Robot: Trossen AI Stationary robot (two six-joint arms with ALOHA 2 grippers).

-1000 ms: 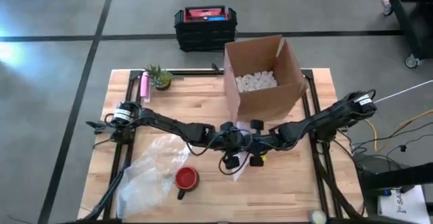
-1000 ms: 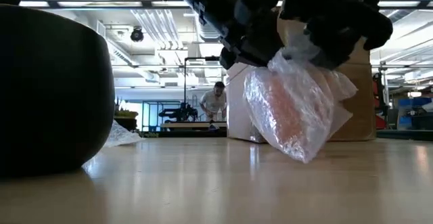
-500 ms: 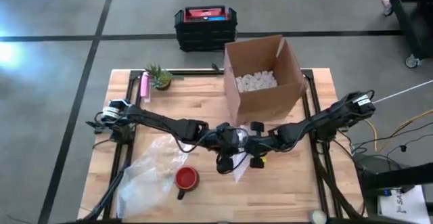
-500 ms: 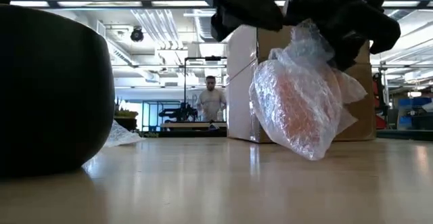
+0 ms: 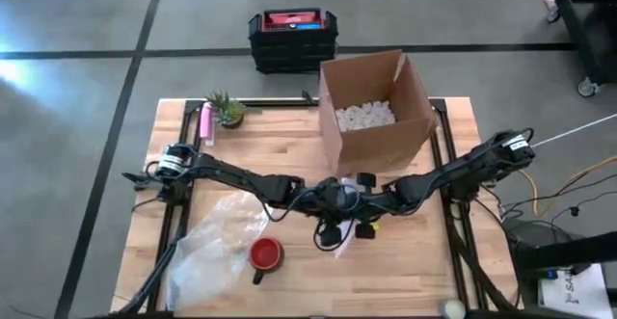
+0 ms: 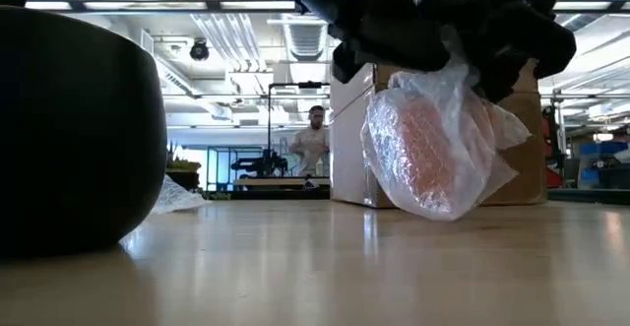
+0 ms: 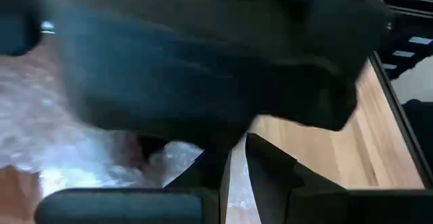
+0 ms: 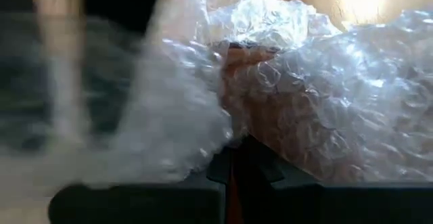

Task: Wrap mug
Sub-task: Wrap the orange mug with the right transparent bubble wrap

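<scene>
The right pincer (image 5: 363, 221) clenches a crinkly, rounded bubble-wrap bundle (image 6: 425, 159) with an orange mug inside.

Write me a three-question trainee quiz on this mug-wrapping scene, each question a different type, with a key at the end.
1. True or false: the bubble-wrapped bundle rests flat on the table.
2. Multiple choice: what does the open cardboard box hold? A) white packing peanuts B) mugs C) nothing
3. Fill in: a bare red mug stands beside a loose sheet of ____.

Key
1. False: in the low view it hangs in the air, held by the right gripper.
2. A: packing peanuts.
3. Bubble wrap.
</scene>
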